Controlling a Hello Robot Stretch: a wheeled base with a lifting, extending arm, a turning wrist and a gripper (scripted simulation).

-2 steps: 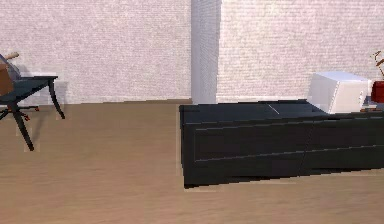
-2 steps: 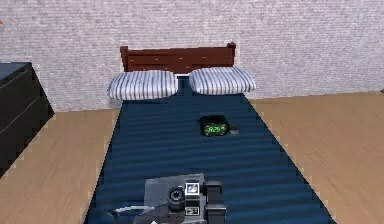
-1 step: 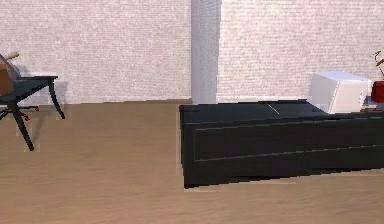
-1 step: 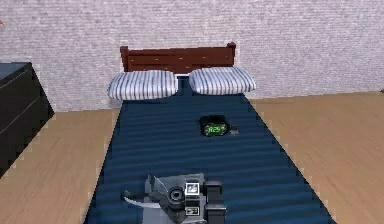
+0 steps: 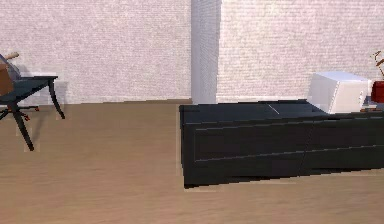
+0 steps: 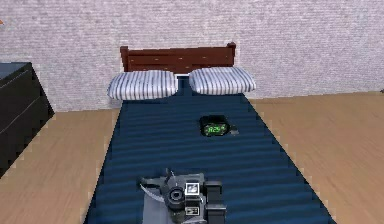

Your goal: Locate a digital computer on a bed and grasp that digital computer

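Gripper: its dark body and thin fingers (image 6: 160, 186) show low in the arm side view, over the foot end of the bed; whether the fingers are spread or pressed together cannot be told
Hold: cannot tell whether it holds anything, since a grey shape lies at and behind its far end
Arm: a dark bar (image 6: 200, 214) rising from the bottom edge, with white marked squares (image 6: 191, 187) at its end
Task's thing: no clear computer form can be made out; the grey shape (image 6: 150, 207) lies on the bed cover by the gripper, touching or apart cannot be told
Bed: dark blue striped cover (image 6: 180, 140), brown wooden headboard (image 6: 178, 57) against the pale brick wall
Pillows: two striped ones, left pillow (image 6: 143, 85) and right pillow (image 6: 220, 81), side by side below the headboard
Small dark object: green-faced (image 6: 213, 126), on the cover right of the middle, well apart from the gripper
Dresser: low and black (image 5: 270, 145), standing on wooden floor (image 5: 100, 170) at the forward view's right
On the dresser: a white box (image 5: 338, 92), a red item (image 5: 379, 92) just beside it
Forward view's left: a dark table (image 5: 30, 88) near the wall
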